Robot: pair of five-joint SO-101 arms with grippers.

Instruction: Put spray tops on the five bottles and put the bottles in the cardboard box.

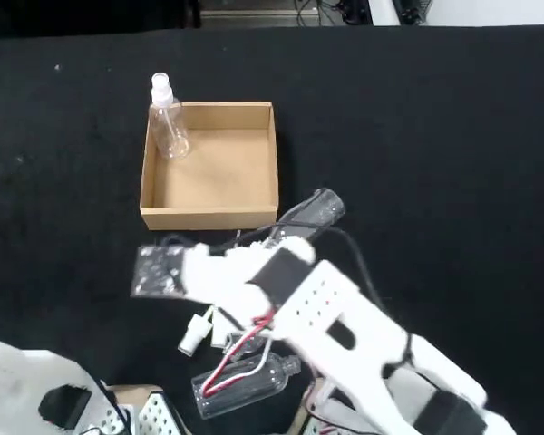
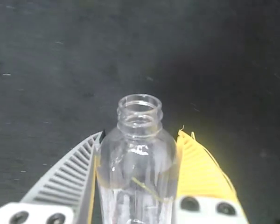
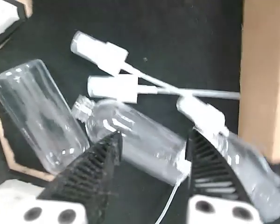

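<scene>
Near the front edge of the black table (image 1: 435,136), the left gripper (image 2: 141,135) was clamped on a topless bottle (image 2: 137,158). Its white and yellow fingers pressed against either side of the clear body, just below the open neck. From above, another bottle (image 1: 240,385) lay on its side, partly under the right arm (image 1: 344,317), which stretched across the middle of the table.

The right gripper (image 3: 155,135) hung with its jaws spread, holding nothing, over a lying bottle (image 3: 135,135) that also had no top. Two loose spray tops (image 3: 98,49) with long tubes lay just beyond it on the table, near the cardboard box (image 3: 263,70). A blurred bottle (image 3: 252,168) lay close to the box wall with a white top at its neck; whether that top was screwed on could not be told.

Farther back, the box (image 1: 208,217) sat open. One capped bottle (image 1: 168,122), its spray top on, stood upright in the far left corner. An outside bottle (image 1: 313,213) lay beside the box's near right corner; whether it was the blurred one could not be told.
</scene>
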